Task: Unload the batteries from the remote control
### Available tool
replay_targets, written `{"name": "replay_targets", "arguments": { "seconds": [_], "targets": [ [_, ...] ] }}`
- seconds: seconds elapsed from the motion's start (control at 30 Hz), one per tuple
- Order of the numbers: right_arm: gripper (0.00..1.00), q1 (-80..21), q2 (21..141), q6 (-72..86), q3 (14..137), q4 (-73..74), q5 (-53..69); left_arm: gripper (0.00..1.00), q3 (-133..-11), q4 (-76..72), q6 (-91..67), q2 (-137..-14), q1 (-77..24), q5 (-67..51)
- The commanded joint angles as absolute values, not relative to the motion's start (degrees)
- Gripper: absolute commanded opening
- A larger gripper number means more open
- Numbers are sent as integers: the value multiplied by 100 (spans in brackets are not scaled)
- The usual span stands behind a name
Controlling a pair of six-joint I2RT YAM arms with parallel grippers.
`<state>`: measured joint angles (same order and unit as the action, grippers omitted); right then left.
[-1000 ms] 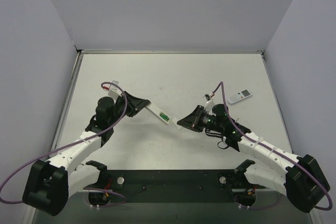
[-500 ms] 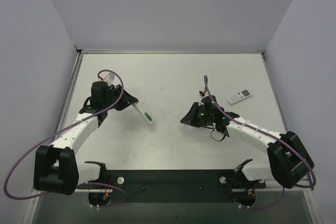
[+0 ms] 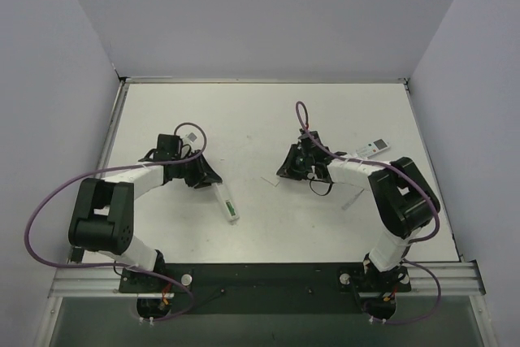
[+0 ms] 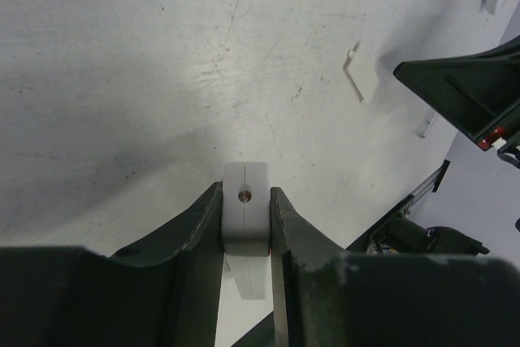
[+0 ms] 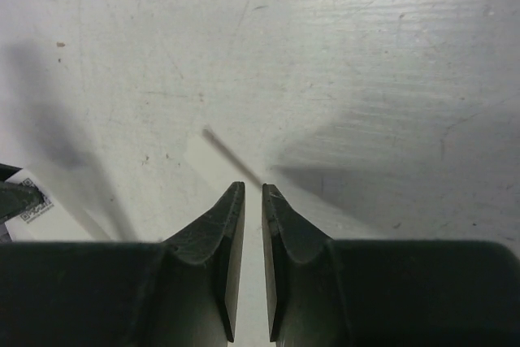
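A long white plastic remote control [image 3: 226,202] is pinched at one end by the left gripper [image 4: 245,194] and held out over the white table [image 3: 244,119]. A small green battery [image 3: 231,207] is seen in the remote's open compartment; blue ones cannot be made out. A flat white battery cover is lying between the arms. The right gripper [image 5: 253,191] is slightly open and empty, near that cover. A second white remote [image 3: 372,149] is lying further right.
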<state>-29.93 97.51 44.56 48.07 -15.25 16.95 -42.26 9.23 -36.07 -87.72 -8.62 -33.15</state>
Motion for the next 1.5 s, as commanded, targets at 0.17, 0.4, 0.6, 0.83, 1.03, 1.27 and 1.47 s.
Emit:
{"name": "replay_targets", "arguments": {
  "seconds": [0.17,0.4,0.6,0.83,1.03,1.27,1.47],
  "targets": [
    [18,-2795,9932,4254,5150,-1583,1679,41,-4710,1344,-3024,-9114,-844,-3235],
    [34,-2479,9537,4052,5028,-1072,1907,57,-5079,1854,-2751,-9255,-844,-2936],
    [44,-2285,8694,3885,4781,-521,1530,63,-5185,2004,-2698,-9194,-844,-2813],
    [51,-2162,8112,3507,5141,228,1247,63,-5177,2048,-2716,-9167,-861,-2707],
    [51,-2294,7972,3595,4896,106,1757,60,-5124,1995,-2768,-9158,-1072,-2646],
    [51,-2373,7814,3630,4702,105,1837,43,-5071,2179,-2900,-9272,-1099,-2286],
    [51,-2364,7691,3595,4623,123,1837,30,-5027,2329,-2988,-9150,-1064,-2136]
  ]
}}
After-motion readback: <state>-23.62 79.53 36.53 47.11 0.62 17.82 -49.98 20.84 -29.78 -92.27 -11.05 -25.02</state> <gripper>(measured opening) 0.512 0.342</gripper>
